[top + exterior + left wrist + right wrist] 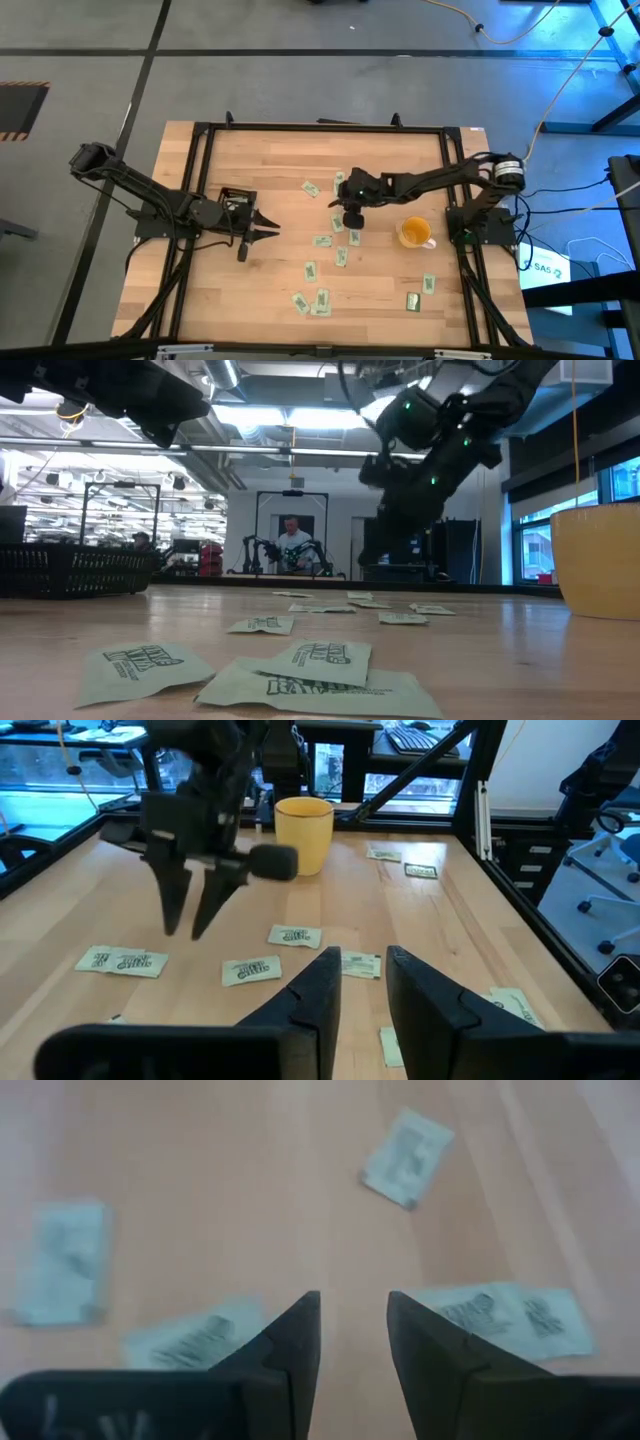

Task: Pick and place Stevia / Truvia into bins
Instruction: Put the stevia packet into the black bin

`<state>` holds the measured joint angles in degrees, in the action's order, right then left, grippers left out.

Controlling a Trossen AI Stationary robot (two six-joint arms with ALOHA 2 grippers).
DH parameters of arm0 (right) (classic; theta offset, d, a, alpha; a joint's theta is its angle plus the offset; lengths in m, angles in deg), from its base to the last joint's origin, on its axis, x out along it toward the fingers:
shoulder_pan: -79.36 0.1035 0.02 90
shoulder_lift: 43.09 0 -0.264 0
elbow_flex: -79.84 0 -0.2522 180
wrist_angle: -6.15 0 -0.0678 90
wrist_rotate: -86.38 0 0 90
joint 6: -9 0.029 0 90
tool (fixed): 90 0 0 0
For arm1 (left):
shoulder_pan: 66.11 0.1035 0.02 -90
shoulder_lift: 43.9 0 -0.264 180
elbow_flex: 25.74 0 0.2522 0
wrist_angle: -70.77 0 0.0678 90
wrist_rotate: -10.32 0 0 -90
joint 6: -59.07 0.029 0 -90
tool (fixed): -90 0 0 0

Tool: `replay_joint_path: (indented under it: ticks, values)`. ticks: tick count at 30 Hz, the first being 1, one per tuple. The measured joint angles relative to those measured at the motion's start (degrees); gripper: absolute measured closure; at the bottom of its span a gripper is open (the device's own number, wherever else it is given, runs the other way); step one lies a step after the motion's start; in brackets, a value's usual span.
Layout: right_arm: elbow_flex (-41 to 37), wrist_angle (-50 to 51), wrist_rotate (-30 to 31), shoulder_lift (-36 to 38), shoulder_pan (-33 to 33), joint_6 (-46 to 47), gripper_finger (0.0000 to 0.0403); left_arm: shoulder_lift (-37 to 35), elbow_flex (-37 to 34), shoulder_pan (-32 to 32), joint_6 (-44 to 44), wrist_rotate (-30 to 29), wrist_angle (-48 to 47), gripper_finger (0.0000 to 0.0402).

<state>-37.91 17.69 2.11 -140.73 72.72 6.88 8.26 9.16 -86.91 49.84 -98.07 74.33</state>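
Several pale green Stevia / Truvia sachets lie flat and scattered on the wooden table; more sachets show in the wrist views. The black bin stands at the table's left, beside my left arm. My left gripper hovers open just right of the bin, pointing toward the table's right edge, nothing between its fingers. My right gripper hangs open above the table's middle, slanting down over bare wood between two sachets. The left wrist view also shows my right gripper.
A yellow cup stands right of the middle, near my right arm's base. A black frame runs along the table's edges. Bare wood lies between the bin and the nearest sachets. In the low view a person sits far behind the table.
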Motion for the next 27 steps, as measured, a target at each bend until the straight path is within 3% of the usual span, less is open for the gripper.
replay_joint_path:
  ticks: [11, 27]
  values:
    - [0.00, -1.32, 5.88, -6.07, -0.88, -4.13, 0.0281, 0.00, 0.00, 0.00, 0.00, 0.00, 0.04, 0.0322]
    - [0.00, -5.14, 3.22, -6.71, -4.52, -0.64, 0.0281, 0.00, -0.02, 0.00, 0.00, 0.01, -0.89, 0.0327]
